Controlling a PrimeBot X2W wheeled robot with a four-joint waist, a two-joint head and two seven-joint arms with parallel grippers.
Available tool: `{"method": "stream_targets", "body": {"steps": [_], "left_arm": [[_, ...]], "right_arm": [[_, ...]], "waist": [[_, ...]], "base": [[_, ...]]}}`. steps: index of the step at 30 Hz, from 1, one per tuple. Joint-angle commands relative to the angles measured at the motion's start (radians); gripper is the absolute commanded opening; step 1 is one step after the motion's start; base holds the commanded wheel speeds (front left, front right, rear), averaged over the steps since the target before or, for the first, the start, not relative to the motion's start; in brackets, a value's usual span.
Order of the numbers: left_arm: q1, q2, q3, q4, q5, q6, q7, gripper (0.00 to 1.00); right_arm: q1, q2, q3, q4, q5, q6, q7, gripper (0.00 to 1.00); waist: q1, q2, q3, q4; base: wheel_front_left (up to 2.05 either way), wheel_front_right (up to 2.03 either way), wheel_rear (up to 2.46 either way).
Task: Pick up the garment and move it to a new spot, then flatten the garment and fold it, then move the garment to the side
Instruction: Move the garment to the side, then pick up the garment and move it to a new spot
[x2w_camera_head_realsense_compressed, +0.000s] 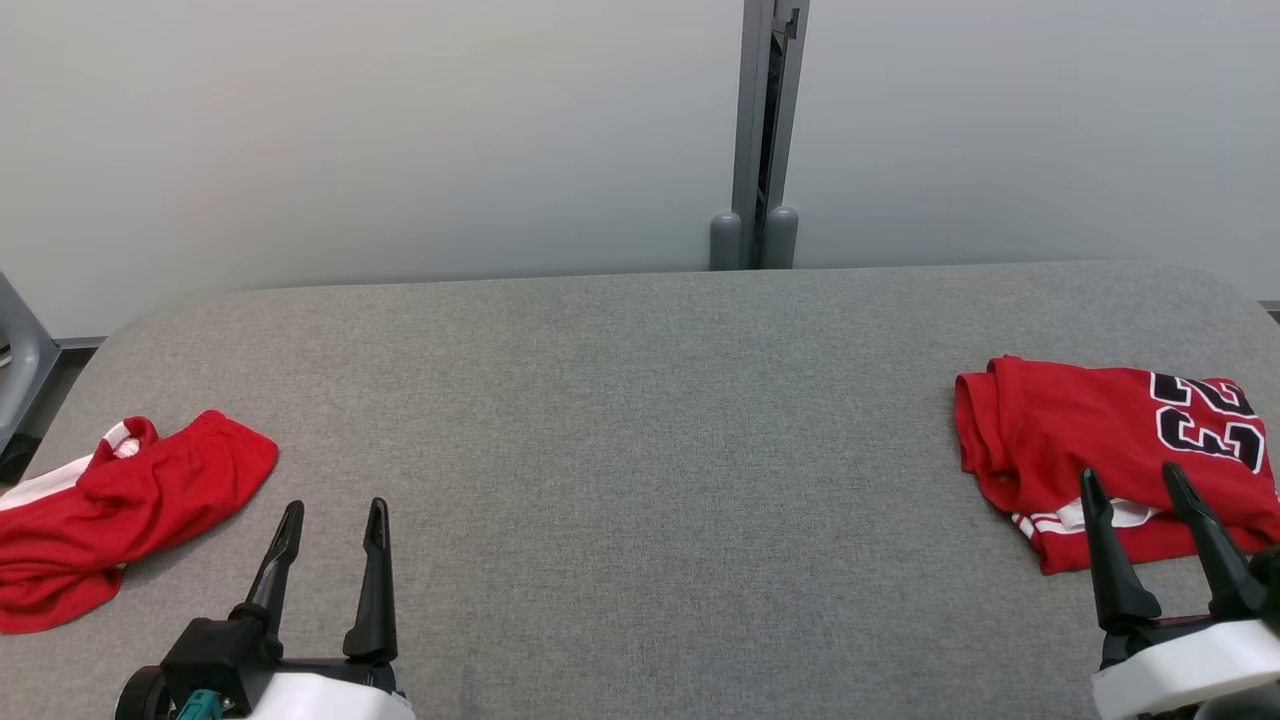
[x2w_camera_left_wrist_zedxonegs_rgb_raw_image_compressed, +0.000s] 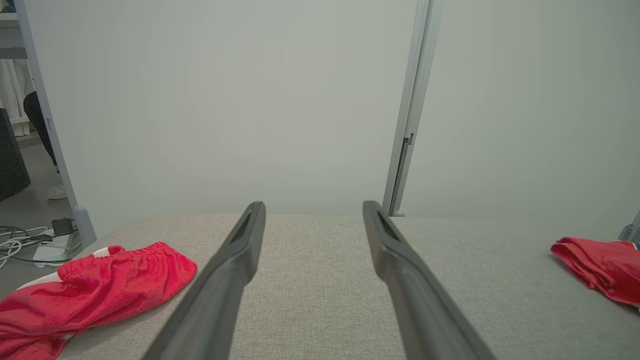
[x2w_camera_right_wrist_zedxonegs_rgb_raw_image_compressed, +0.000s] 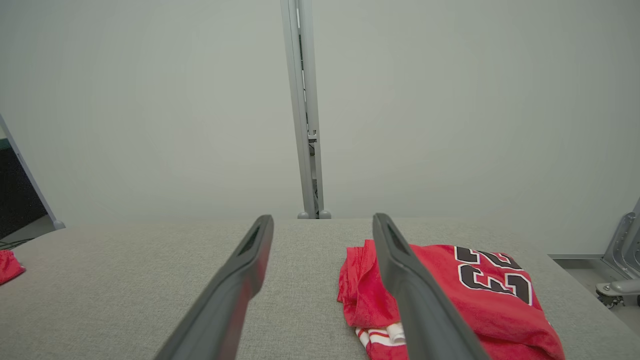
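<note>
A crumpled red garment with white trim (x2w_camera_head_realsense_compressed: 130, 500) lies at the left end of the grey padded table (x2w_camera_head_realsense_compressed: 640, 450); the left wrist view has it at lower left (x2w_camera_left_wrist_zedxonegs_rgb_raw_image_compressed: 100, 285). My left gripper (x2w_camera_head_realsense_compressed: 335, 505) stands open just right of it, not touching, and nothing sits between its fingers (x2w_camera_left_wrist_zedxonegs_rgb_raw_image_compressed: 313, 205). A folded red jersey with black numbers (x2w_camera_head_realsense_compressed: 1080, 430) rests at the table's right end. My right gripper (x2w_camera_head_realsense_compressed: 1130, 472) is open at the jersey's near edge. In the right wrist view (x2w_camera_right_wrist_zedxonegs_rgb_raw_image_compressed: 323, 217) one finger overlaps the jersey (x2w_camera_right_wrist_zedxonegs_rgb_raw_image_compressed: 450, 295); contact cannot be told.
A pale wall with a grey vertical post (x2w_camera_head_realsense_compressed: 760, 130) backs the table. Cables and a small device (x2w_camera_left_wrist_zedxonegs_rgb_raw_image_compressed: 45, 240) lie on the floor past the table's left end. A metal bracket (x2w_camera_right_wrist_zedxonegs_rgb_raw_image_compressed: 622, 270) stands off the right end. Bare grey cloth stretches between the two garments.
</note>
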Motion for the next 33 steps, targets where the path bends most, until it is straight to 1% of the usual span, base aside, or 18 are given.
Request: {"method": "stream_targets", "body": {"steps": [1, 10, 14, 18, 25, 26, 30, 33], "left_arm": [[-0.011, 0.002, 0.003, -0.002, 0.009, -0.004, -0.003, 1.00], [-0.015, 0.000, 0.001, 0.000, 0.010, -0.007, -0.004, 1.00], [-0.026, 0.007, 0.004, 0.009, 0.007, -0.004, -0.003, 1.00], [-0.036, 0.015, 0.013, 0.012, 0.004, 0.003, 0.000, 1.00], [-0.039, 0.032, 0.016, 0.003, 0.002, 0.009, 0.014, 1.00], [-0.039, 0.032, 0.016, 0.003, 0.002, 0.009, 0.014, 1.00], [-0.031, 0.033, 0.014, -0.002, -0.003, 0.015, 0.024, 1.00], [-0.024, 0.038, 0.021, -0.005, -0.009, 0.020, 0.033, 1.00]], "right_arm": [[0.013, 0.001, -0.006, -0.007, -0.008, 0.000, 0.004, 1.00], [0.018, 0.011, -0.006, -0.022, -0.012, 0.000, 0.017, 1.00], [0.009, 0.017, 0.008, -0.020, -0.002, 0.000, 0.016, 1.00], [0.004, 0.020, 0.026, -0.007, 0.004, 0.000, 0.012, 1.00], [-0.006, 0.022, 0.041, 0.005, 0.012, 0.000, 0.007, 1.00], [-0.006, 0.022, 0.041, 0.005, 0.012, 0.000, 0.007, 1.00], [-0.013, 0.023, 0.052, 0.015, 0.016, 0.000, 0.002, 1.00], [-0.022, 0.025, 0.064, 0.022, 0.018, 0.000, 0.000, 1.00]], "waist": [[0.0000, -0.0001, 0.000, 0.000], [0.0000, -0.0001, 0.000, 0.003], [0.0000, -0.0001, 0.005, 0.041], [0.0000, -0.0001, 0.008, 0.100], [0.0000, -0.0001, 0.013, 0.246], [0.0000, -0.0001, 0.013, 0.246], [0.0000, -0.0001, 0.015, 0.323], [0.0000, -0.0001, 0.018, 0.365]], "base": [[0.00, 0.00, 0.00], [0.00, 0.00, 0.00], [0.00, 0.00, 0.00], [0.00, 0.00, 0.00], [0.00, 0.00, 0.00], [0.00, 0.00, 0.00], [0.00, 0.00, 0.00], [0.00, 0.00, 0.00]]}}
